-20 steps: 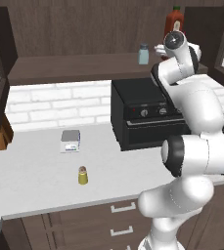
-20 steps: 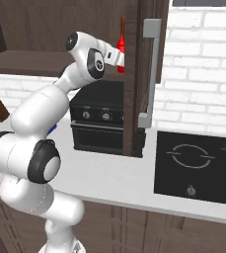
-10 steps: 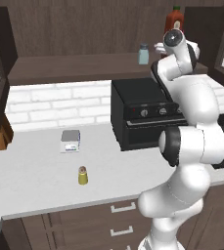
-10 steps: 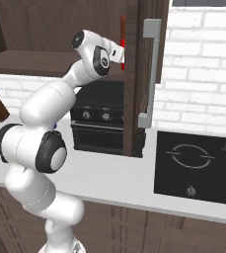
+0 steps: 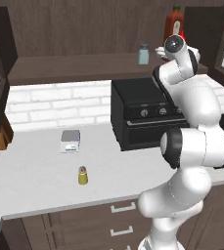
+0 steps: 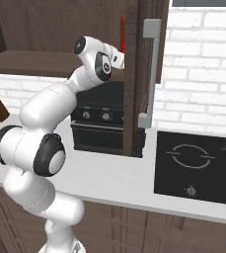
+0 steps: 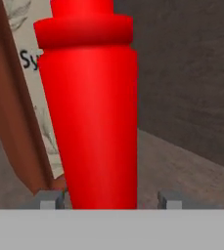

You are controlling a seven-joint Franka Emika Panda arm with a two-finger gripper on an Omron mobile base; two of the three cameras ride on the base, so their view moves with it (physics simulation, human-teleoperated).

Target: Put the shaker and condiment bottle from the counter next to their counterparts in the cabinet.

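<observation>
Pincer [image 7: 103,200] has just spread; its tips stand clear of the condiment bottle [image 7: 91,112], now on the cabinet [image 5: 84,68] shelf beside the sauce bottle [image 5: 173,23]. Shaker [image 5: 83,176] waits on the counter [image 5: 40,180], at 7 o'clock.

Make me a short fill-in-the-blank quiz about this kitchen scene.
1. The yellow-olive shaker stands on the ____.
2. The red condiment bottle stands beside the taller ____ bottle.
3. The pale blue-grey shaker stands on the cabinet ____.

Missing words: counter; sauce; shelf
</observation>
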